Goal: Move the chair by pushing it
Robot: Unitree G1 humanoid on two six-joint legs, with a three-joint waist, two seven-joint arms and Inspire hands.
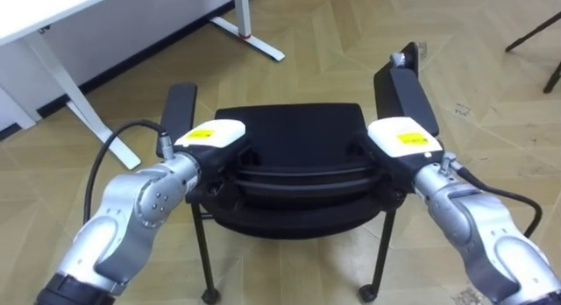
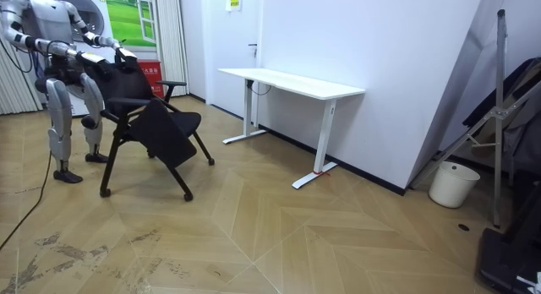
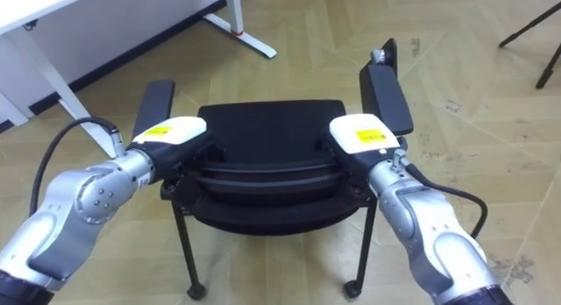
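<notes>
Pushing seems underway: left hand (image 1: 213,135) at nine o'clock, right hand (image 1: 405,136) at three, both on the chair (image 1: 294,130) back, grip unreadable; next needs even pressure toward twelve.

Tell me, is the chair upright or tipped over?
Upright: the chair stands with its legs on the wood floor, backrest on top.

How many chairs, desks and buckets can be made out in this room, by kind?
Chairs: 1, the black chair at which the robot stands
Desks: 1, the white desk by the wall
Buckets: 1, the white bucket on the floor
Total: 3
The dark things leaning at the room view's right are too unclear to count.
</notes>
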